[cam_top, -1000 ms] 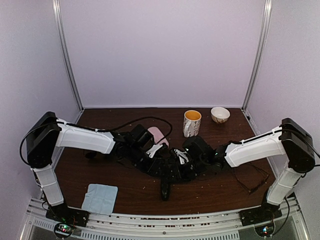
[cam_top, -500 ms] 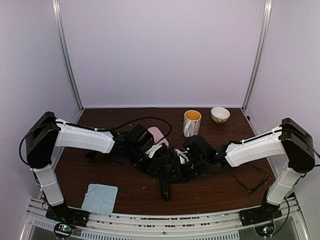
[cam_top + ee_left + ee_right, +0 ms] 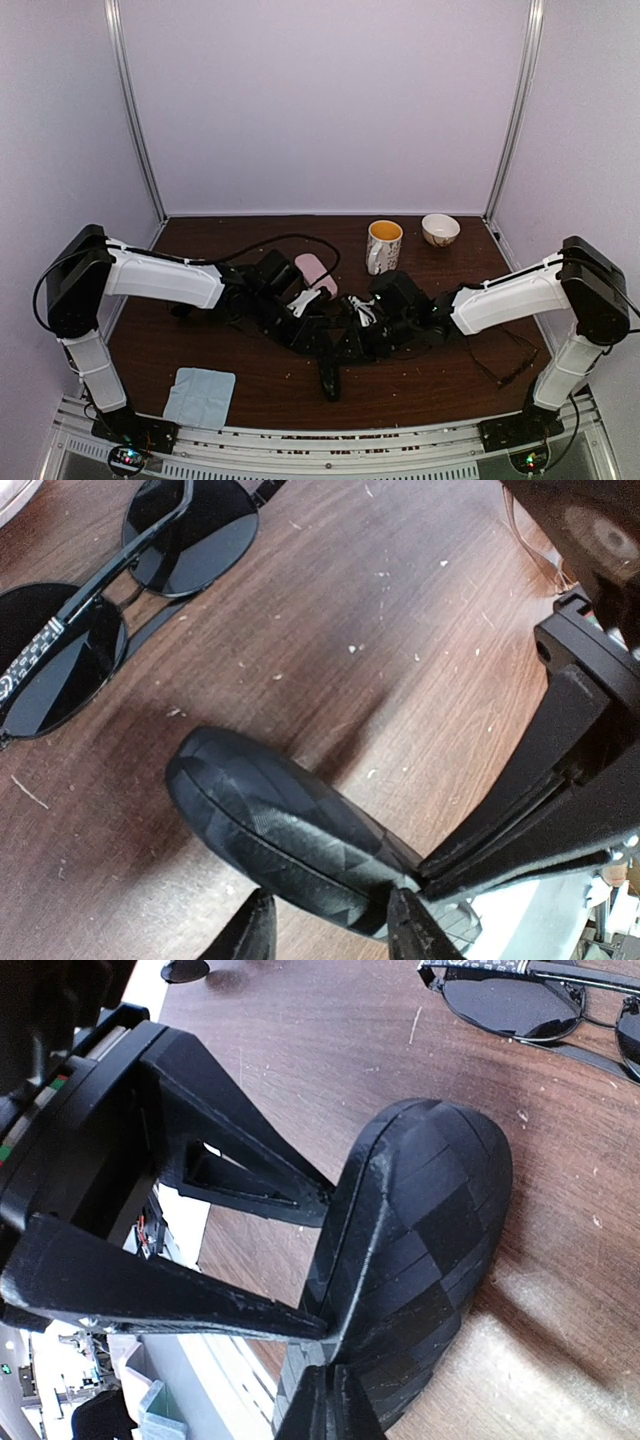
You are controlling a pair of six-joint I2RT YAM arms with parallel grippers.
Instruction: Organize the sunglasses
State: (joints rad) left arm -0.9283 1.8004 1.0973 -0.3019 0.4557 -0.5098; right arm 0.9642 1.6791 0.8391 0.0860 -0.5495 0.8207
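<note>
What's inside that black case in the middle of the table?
The inside cannot be seen: the black case has its two halves together along the seam, so any contents are covered. The black sunglasses lie outside it, on the table.

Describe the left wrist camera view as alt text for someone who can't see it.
A black faceted hard case lies on a speckled brown wooden table, its near side at the left gripper's open fingers, while the closed right gripper meets it from the right. Dark-lensed sunglasses lie apart at the upper left.
</note>
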